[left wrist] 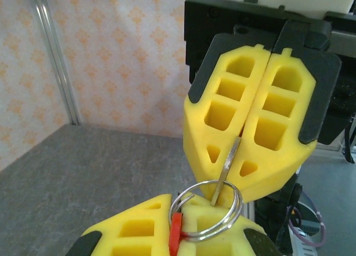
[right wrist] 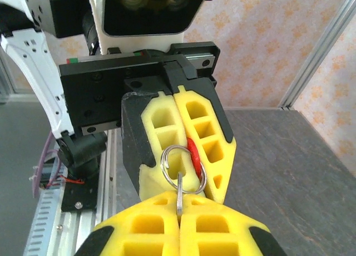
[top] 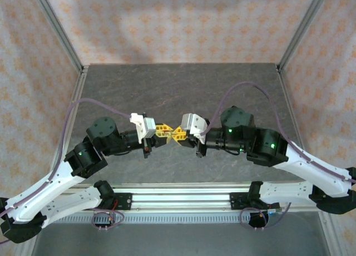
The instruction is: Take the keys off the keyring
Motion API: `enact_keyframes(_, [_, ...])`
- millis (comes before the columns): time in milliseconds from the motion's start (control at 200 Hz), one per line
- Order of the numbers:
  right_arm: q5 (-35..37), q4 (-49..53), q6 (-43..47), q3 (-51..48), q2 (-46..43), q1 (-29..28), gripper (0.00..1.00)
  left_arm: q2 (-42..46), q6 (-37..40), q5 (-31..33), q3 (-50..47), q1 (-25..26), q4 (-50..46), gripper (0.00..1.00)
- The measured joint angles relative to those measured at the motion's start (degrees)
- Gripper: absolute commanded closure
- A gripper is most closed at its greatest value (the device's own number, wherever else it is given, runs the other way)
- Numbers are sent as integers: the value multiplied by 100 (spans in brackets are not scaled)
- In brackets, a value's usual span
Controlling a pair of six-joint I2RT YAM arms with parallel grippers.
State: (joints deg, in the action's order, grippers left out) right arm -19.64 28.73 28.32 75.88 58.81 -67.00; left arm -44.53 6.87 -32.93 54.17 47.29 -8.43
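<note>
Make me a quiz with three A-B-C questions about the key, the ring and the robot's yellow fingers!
1. Where is the key? A) lying on the table B) pinched by the right gripper C) on the metal rail
2. What colour is the small piece by the ring? A) blue B) green C) red
3. How are the grippers? A) both shut B) both wide open C) one open
Answers: B, the key sticks out between its fingers; C, it is bright red; A, the left gripper clamps the small piece, the right the key.
</note>
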Motion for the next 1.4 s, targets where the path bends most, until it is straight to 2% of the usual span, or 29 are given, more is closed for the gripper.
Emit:
enact_keyframes(551, [1401,859,1099,546,380,-828,100,-186,-90,-208,232,9,-597,100])
enact_keyframes(1401, [2503,699,1552,586,730,-1252,100,-155,-170,-46,286,-96,-949,100])
